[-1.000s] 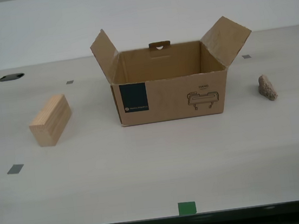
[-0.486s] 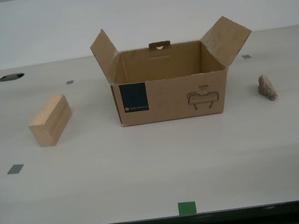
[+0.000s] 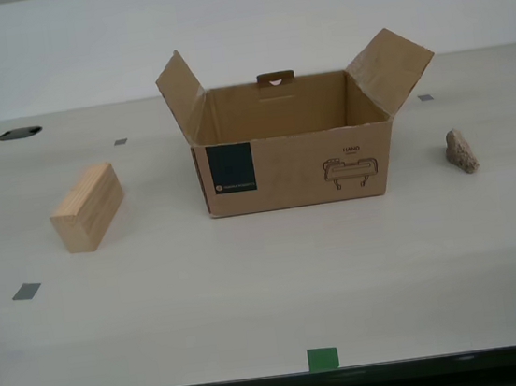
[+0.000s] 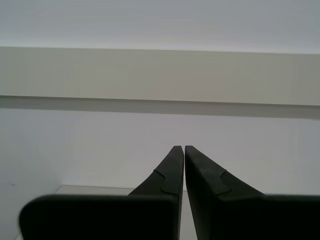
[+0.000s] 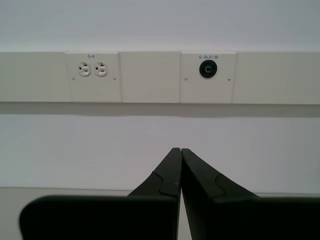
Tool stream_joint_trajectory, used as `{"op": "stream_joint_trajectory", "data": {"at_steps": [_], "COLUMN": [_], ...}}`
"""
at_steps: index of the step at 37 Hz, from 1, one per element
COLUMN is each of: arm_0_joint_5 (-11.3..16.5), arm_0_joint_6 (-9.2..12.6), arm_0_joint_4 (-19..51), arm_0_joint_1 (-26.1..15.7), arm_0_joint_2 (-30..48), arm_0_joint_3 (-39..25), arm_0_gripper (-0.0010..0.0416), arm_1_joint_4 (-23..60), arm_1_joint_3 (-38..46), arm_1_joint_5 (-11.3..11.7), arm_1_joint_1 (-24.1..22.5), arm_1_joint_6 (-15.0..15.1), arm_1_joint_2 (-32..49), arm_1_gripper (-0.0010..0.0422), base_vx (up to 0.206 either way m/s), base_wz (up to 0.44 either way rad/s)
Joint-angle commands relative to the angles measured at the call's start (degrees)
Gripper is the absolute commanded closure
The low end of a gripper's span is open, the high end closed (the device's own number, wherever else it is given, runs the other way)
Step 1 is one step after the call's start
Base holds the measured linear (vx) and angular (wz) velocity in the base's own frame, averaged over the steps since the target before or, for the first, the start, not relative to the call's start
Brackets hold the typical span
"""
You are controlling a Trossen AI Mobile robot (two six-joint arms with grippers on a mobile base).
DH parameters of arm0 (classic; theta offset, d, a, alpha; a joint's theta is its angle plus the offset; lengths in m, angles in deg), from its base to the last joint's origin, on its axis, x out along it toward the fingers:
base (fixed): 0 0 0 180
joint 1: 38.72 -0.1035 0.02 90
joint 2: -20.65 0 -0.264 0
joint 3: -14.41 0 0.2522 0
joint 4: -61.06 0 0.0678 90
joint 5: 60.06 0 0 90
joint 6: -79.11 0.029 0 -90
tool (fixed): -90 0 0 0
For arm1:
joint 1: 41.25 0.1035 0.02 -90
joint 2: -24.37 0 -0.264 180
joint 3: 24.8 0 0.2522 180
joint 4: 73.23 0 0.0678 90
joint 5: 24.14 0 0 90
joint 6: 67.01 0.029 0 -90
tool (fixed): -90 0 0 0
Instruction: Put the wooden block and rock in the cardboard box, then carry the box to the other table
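The cardboard box stands open in the middle of the table, flaps up, with a dark teal label and a line drawing on its front. The wooden block lies toward the exterior view's left of the box. The rock lies toward the exterior view's right. Neither arm shows in the exterior view. My first gripper is shut with nothing in it, pointing at a wall. My second gripper is also shut and holds nothing, facing a bare wall. The other table is out of view.
A dark cable hole sits at the table's back on the exterior view's left. Small grey tape marks and a green one dot the tabletop. A wall panel with power sockets faces the first wrist view.
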Motion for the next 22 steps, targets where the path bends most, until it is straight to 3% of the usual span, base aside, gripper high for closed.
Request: {"op": "stream_joint_trajectory", "data": {"at_steps": [1, 22], "arm_0_joint_5": [0.0, 0.0], "arm_0_joint_6": [0.0, 0.0], "arm_0_joint_4": [-0.2, -0.2], "arm_0_joint_1": [0.0, 0.0], "arm_0_joint_2": [0.0, 0.0], "arm_0_joint_3": [0.0, 0.0], "arm_0_gripper": [0.0405, 0.0406], "arm_1_joint_4": [-0.2, -0.2], "arm_1_joint_3": [0.0, 0.0], "arm_1_joint_5": [-0.1, -0.1], "arm_1_joint_1": [0.0, 0.0], "arm_1_joint_6": [0.1, 0.1], "arm_1_joint_2": [0.0, 0.0], "arm_1_gripper": [0.0412, 0.0412], "base_vx": [0.0, 0.0], "base_wz": [0.0, 0.0]}}
